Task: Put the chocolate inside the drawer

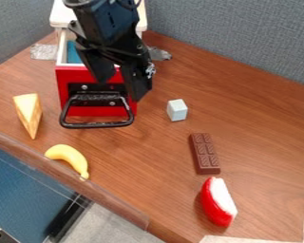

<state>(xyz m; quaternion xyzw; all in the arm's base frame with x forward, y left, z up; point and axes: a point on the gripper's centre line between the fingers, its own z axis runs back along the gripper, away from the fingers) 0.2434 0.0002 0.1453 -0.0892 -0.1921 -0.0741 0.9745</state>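
**Chocolate Left on Counter Beside Opened Drawer**

The chocolate [204, 153] is seen lying flat on the bare wood of the counter [148, 166], well apart from the red-fronted drawer [64, 83]. It is placed between a pale cube [176, 110] and a red-and-white wedge [216, 201], with the wedge just beside its nearer end.

The drawer is pulled out from its white-topped cabinet [61, 18], and its blue inside is partly exposed. A black handle [94, 126] is fixed to its front. The gripper [121, 88] is held above the drawer, pointed downward, and the drawer's front is partly covered by it in the camera view. Its jaws are parted and released.

A yellow wedge [29, 115] is set to the picture's left of the drawer, and a banana [69, 157] is laid near the counter's edge. Silvery tape [44, 51] is stuck down beside the cabinet. The counter is bordered at the back by grey panels [237, 38].
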